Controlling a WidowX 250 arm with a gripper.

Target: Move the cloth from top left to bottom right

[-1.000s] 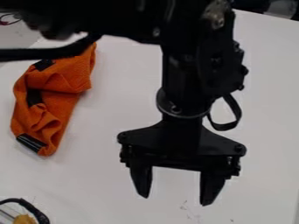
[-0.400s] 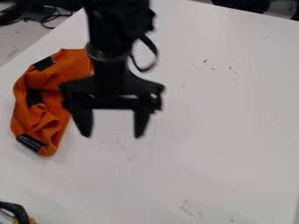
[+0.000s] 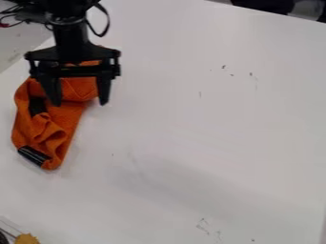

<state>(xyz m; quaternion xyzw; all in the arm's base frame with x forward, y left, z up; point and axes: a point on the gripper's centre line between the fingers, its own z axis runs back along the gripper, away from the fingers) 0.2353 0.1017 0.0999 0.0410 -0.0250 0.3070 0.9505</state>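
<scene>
My gripper (image 3: 80, 103) hangs at the upper left with its two fingers spread, open, over the upper part of the cloth. The orange cloth (image 3: 57, 119) lies crumpled along the left side of the table, with dark patches at its left and lower end. One finger stands in front of the cloth and the other at its right edge. Part of the cloth's top is hidden behind the gripper. Whether the fingertips touch the cloth I cannot tell.
The white table (image 3: 210, 143) has a few small dark marks. At the bottom left corner is a yellow item (image 3: 26, 238) beside something dark. Cables (image 3: 14, 19) lie beyond the table at the upper left.
The arm has swung from the centre to the upper left, bringing my open gripper over the cloth. The cloth lies where it was.
</scene>
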